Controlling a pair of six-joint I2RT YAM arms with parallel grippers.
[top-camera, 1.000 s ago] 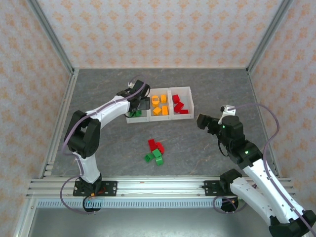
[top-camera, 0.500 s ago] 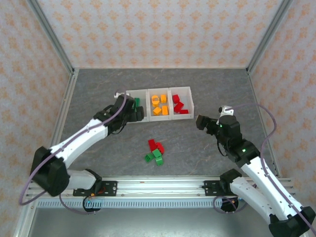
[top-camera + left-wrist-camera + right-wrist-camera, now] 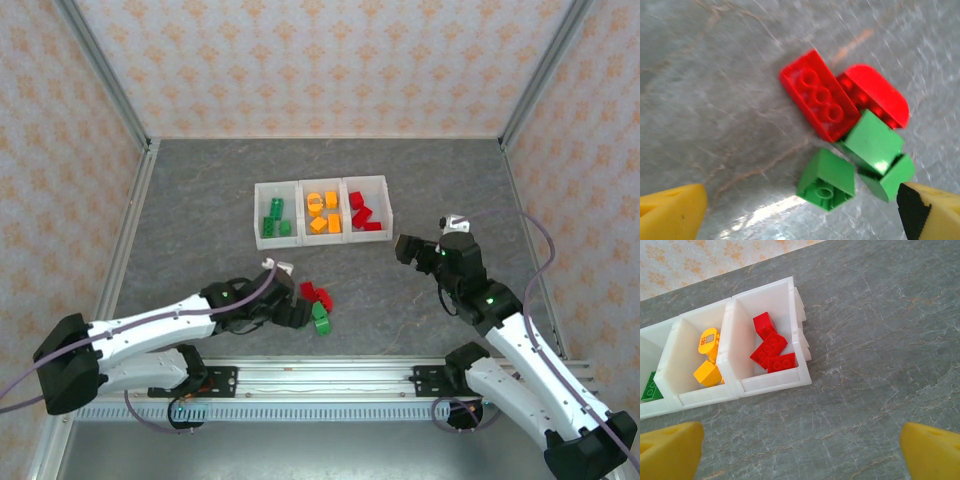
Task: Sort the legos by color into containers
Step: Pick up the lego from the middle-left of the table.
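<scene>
Left claw (image 3: pixel 298 313) over glossy studded legos (image 3: pixel 822 102)

Between my left fingers (image 3: pixel 670 212) the loose legos (image 3: pixel 850 132) sit clustered toward three o'clock, crowding that fingertip; bare counter (image 3: pixel 715 100) lies open from nine to eleven. Ahead of my right fingers (image 3: pixel 932 452) the counter is free; the containers (image 3: pixel 771 382) wall off eleven o'clock.

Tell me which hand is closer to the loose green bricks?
Left. The left gripper hangs over the loose green bricks; the right gripper sits farther off, beside the red-brick bin.
</scene>
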